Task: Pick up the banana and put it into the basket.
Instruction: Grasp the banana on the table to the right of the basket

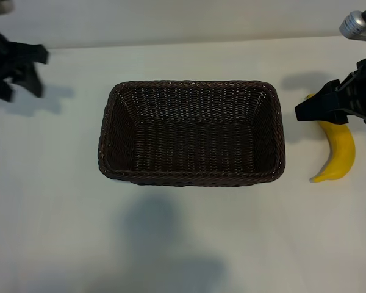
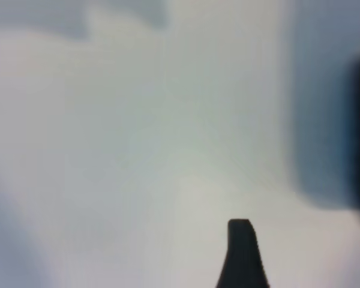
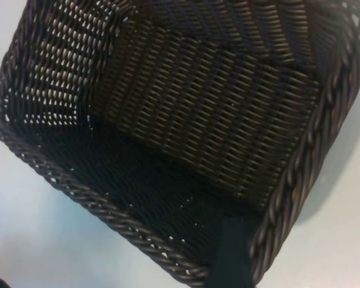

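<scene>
Curved bright yellow banana [image 1: 338, 152] beside dark woven basket [image 1: 110, 131], right gripper [image 1: 317, 105] and left gripper [image 1: 15, 76] spread, empty

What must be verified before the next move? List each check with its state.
1. Banana lies on the table, outside the basket: ok.
2. Basket holds nothing, ready to receive: ok.
3. Right end effector hovers by the banana's upper end, holding nothing: ok.
4. Right end effector fingers open: ok.
5. Left end effector sits near the far left corner, away from the basket: ok.
6. Right end effector lined up over the banana's middle: not yet.
</scene>
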`<state>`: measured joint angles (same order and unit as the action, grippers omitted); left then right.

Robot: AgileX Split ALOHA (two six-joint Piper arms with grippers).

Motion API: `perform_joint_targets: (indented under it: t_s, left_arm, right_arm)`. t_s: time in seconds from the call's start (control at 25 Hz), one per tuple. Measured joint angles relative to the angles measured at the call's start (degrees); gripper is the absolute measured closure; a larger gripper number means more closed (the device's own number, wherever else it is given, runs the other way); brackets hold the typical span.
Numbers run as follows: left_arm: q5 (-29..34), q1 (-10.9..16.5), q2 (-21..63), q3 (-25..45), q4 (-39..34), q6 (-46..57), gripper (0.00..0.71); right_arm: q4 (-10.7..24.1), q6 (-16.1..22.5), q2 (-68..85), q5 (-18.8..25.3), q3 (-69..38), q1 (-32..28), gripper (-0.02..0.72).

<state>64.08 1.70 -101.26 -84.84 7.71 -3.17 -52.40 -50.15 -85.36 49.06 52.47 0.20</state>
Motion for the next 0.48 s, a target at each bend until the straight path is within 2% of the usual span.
perform_joint_targets:
  t_s: [0.12, 0.2, 0.48]
  left_arm:
    - [3.2, 0.0, 0.0, -2.8, -8.4, 2.6, 0.162]
    - [3.2, 0.0, 0.1, -3.9, -10.7, 3.2, 0.162]
    - [3.2, 0.0, 1.9, -4.1, -12.2, 3.2, 0.162]
  right_arm:
    - [0.0, 0.0, 0.0, 0.0, 0.0, 0.0, 0.119]
    - [0.0, 0.0, 0.0, 0.0, 0.0, 0.0, 0.119]
    - [0.0, 0.0, 0.0, 0.2, 0.0, 0.0, 0.119]
